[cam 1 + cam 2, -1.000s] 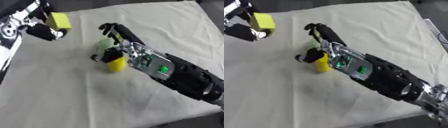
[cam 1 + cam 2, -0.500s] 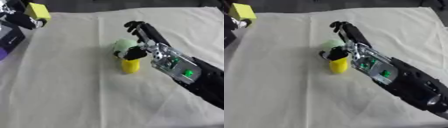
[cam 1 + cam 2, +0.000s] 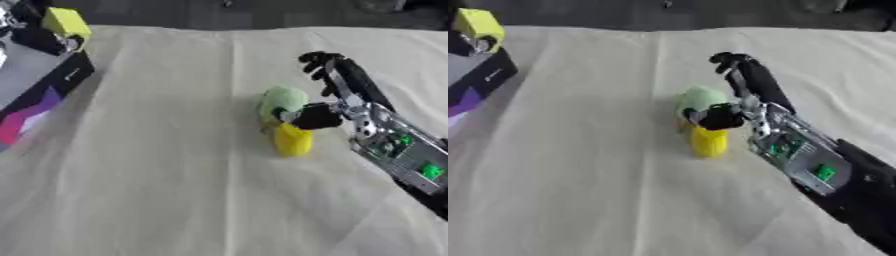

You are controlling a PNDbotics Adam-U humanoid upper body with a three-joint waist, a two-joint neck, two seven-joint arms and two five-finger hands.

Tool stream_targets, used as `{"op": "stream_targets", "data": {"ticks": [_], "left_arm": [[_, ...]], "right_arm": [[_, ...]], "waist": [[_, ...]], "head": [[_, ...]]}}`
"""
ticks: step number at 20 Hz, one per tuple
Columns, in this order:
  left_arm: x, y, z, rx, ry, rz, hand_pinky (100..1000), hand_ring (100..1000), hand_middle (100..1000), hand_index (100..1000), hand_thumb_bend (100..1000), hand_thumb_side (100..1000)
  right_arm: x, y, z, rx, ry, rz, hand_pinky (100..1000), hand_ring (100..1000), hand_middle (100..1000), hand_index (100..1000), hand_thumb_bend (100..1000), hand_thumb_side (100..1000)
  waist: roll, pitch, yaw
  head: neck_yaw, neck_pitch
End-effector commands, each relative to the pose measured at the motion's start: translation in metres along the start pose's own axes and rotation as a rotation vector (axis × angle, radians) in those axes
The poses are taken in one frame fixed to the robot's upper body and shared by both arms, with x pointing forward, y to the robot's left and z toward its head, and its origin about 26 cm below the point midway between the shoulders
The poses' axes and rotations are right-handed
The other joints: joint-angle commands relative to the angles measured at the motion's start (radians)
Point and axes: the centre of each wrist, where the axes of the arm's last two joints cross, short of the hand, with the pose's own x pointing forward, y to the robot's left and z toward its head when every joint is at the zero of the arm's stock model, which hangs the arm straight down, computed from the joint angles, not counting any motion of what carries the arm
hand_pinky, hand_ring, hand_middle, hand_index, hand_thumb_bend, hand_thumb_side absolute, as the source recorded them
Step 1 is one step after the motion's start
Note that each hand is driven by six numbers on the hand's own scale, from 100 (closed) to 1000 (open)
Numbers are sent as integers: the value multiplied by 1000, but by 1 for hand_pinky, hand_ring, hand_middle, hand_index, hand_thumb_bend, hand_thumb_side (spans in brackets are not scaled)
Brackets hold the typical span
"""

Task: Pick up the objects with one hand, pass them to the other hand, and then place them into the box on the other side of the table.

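Now the left robot hand (image 3: 39,37), gripping a yellow block (image 3: 67,22), has reached the box (image 3: 48,87) at far left, while the open right robot hand (image 3: 337,85) hovers above the green-and-yellow object (image 3: 284,120) mid-counter (image 3: 157,190)

Bare cloth (image 3: 157,175) lies open between the box (image 3: 44,90) and the yellow-green objects (image 3: 284,122).

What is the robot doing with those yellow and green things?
The robot's right hand is reaching beside a pale green object and a yellow object in the middle of the cloth-covered table, its thumb above them. At the far left, its left hand holds a yellow block above the box. So one thing is about to go in the box, and the others wait.
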Motion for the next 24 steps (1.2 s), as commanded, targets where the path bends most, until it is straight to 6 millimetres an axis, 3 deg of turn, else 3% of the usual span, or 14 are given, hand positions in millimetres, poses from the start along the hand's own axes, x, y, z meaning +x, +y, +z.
{"op": "stream_targets", "data": {"ticks": [1,12,18,24], "left_arm": [[-20,26,-2,87,57,-12,764,535,422,428,311,100],[-72,42,-7,218,250,3,765,534,420,427,301,100],[-92,42,-9,262,335,2,770,558,441,448,298,100],[-107,35,-11,316,424,-40,796,600,522,529,398,100]], "right_arm": [[0,-11,-1,-63,-5,3,575,760,720,849,580,195],[-4,-13,-1,-161,-21,-61,554,749,710,841,582,186],[-6,-10,0,-174,-11,-98,549,743,703,837,578,182],[-6,-9,0,-185,-20,-121,547,740,700,835,582,183]], "waist": [[-4,-26,-3],[-20,20,-58],[-25,36,-81],[-28,42,-100]], "head": [[34,-26],[127,-65],[153,-73],[156,-80]]}}
